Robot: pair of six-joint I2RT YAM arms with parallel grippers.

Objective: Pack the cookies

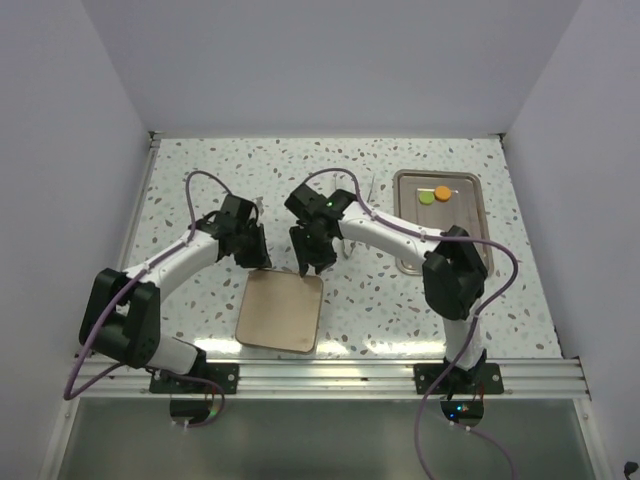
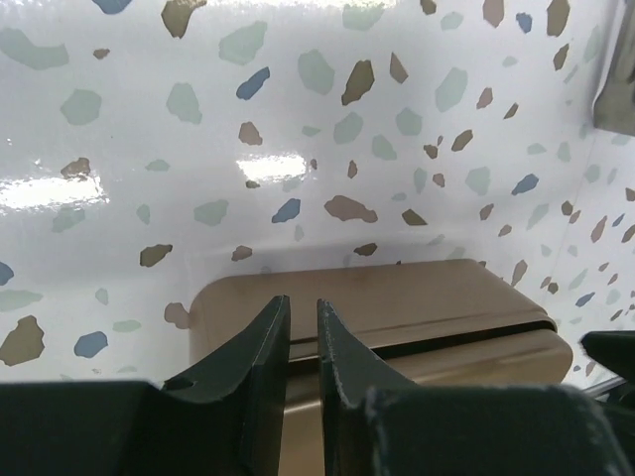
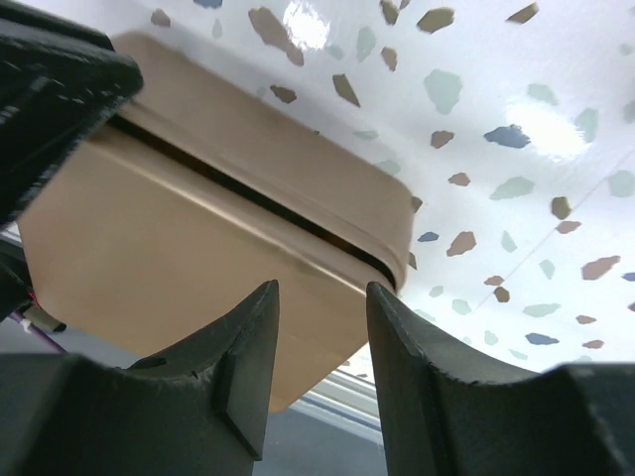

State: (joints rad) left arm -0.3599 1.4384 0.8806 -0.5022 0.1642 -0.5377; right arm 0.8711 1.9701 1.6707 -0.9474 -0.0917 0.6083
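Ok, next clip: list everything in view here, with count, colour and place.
box: one, tan, lid on, near middle of the table
tray: one, metal, far right
green cookie: one, in the tray's far end
orange cookie: one, beside the green one
table: one, white with speckles
left gripper: black, at the box's far left corner, jaws slightly apart, empty
right gripper: black, at the box's far edge, open, empty

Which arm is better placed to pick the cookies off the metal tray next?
Probably the right: the tray with the green cookie and orange cookie lies on its side. Left gripper and right gripper both hover at the tan box.
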